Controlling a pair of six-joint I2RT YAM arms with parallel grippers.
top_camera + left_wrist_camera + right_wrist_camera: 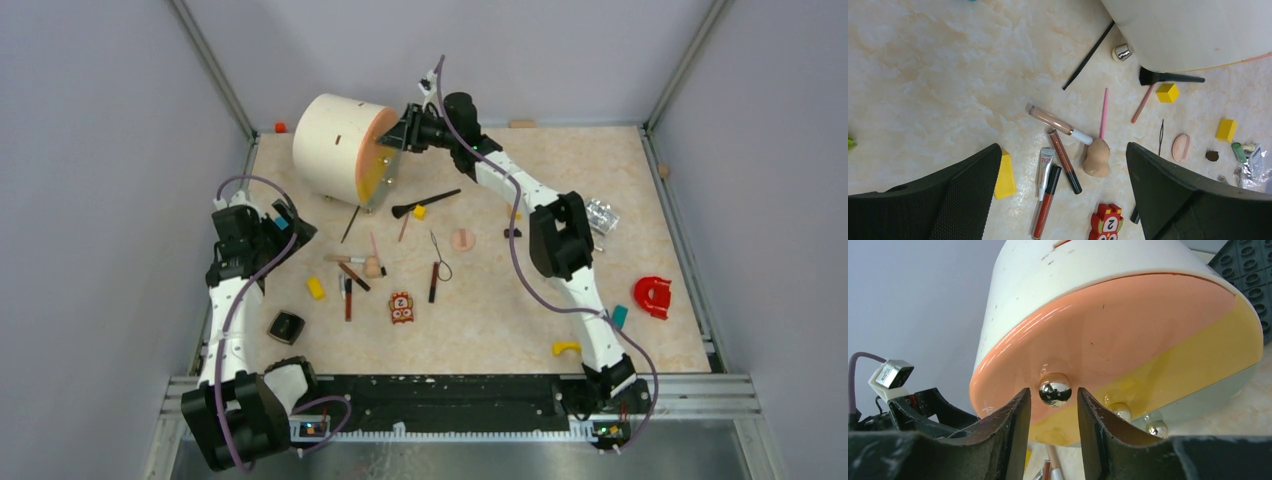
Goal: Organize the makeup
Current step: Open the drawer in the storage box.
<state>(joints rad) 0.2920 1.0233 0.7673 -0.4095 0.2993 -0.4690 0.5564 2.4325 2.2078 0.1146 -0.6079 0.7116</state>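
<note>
Right wrist: right gripper [1053,399] stands open around a chrome ball knob [1054,389] on the cream round cabinet [1073,280]. Left gripper [1063,146] gapes wide above scattered makeup [1063,160].

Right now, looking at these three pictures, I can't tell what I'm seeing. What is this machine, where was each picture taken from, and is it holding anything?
It is a robot with a left arm and a right arm, bolted at the near edge of a table. Each ends in a two-finger gripper. The wide picture looks down from above; the other two come from a camera on each wrist.

The left gripper hangs open above scattered makeup: a lip gloss tube, a pink pencil, a beige sponge and a black brush. A yellow block and a toy figure lie among them.

The right gripper is at a cream drum-shaped case, its jaws either side of a shiny knob, not quite touching. Nothing is held.
</note>
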